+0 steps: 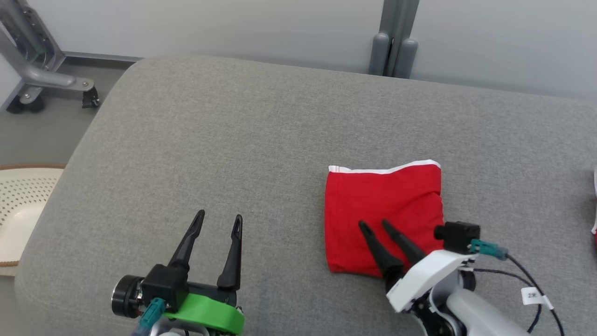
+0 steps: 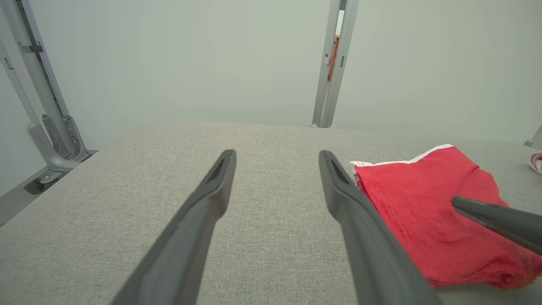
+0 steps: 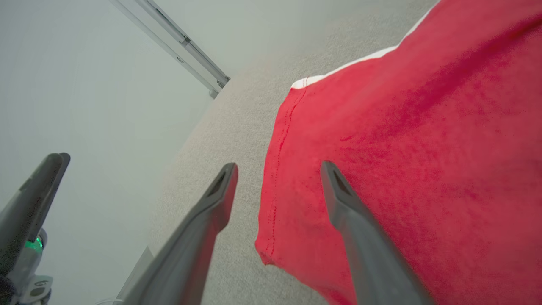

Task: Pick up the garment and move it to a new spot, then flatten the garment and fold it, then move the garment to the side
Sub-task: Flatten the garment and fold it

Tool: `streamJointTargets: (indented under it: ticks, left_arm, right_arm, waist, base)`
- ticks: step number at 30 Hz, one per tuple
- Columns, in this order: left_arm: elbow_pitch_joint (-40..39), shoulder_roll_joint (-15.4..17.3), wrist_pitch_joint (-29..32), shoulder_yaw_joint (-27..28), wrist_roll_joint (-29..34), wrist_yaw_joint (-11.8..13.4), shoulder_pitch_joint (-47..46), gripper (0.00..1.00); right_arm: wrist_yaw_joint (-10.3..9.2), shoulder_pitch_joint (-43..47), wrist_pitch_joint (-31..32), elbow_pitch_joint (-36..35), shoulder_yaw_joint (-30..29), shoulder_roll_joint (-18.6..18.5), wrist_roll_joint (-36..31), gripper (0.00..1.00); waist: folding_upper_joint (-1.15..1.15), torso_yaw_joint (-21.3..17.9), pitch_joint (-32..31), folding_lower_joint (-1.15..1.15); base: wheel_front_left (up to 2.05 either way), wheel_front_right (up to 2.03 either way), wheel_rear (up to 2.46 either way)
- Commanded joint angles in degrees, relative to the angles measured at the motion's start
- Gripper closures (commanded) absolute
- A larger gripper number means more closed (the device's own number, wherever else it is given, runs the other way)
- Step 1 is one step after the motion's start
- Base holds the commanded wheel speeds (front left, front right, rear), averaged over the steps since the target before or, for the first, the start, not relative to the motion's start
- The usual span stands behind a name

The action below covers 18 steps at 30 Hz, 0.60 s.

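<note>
On the wide grey padded surface (image 1: 280, 130), the red garment (image 1: 387, 200), folded to a rough square with a white far edge, lies flat at about four o'clock in the head view. The right gripper (image 1: 373, 223) stands over its near part, fingers apart, holding nothing; perhaps the tips touch the cloth. The left gripper (image 1: 219, 214), at seven o'clock, is also spread wide.

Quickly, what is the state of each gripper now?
Left gripper: open, holding nothing.
Right gripper: open over the red garment, not gripping it.
</note>
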Motion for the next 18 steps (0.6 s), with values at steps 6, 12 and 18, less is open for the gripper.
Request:
streamJointTargets:
  ticks: [6,12,18]
  left_arm:
    - [-3.4,0.2,0.0,2.2,-0.9,0.1,-1.9,0.00]
    - [-5.7,0.2,0.0,4.1,-1.3,0.3,-2.4,0.00]
    - [-6.5,0.2,0.0,4.8,-1.0,0.2,-2.7,0.00]
  right_arm:
    - [0.00,-0.9,-2.7,-1.2,-11.5,-4.1,-15.3,0.00]
    - [-0.01,5.6,-2.7,-10.9,-25.6,-0.2,-34.7,0.00]
    - [-0.01,11.2,-2.7,-17.8,-33.4,4.3,-45.0,0.00]
  waist:
    - [0.00,-4.3,0.1,0.00]
    - [0.00,-7.9,0.5,0.00]
    - [0.00,-10.3,1.2,0.00]
  base:
    - [0.00,0.00,0.00]
    - [0.00,0.00,0.00]
    - [0.00,0.00,0.00]
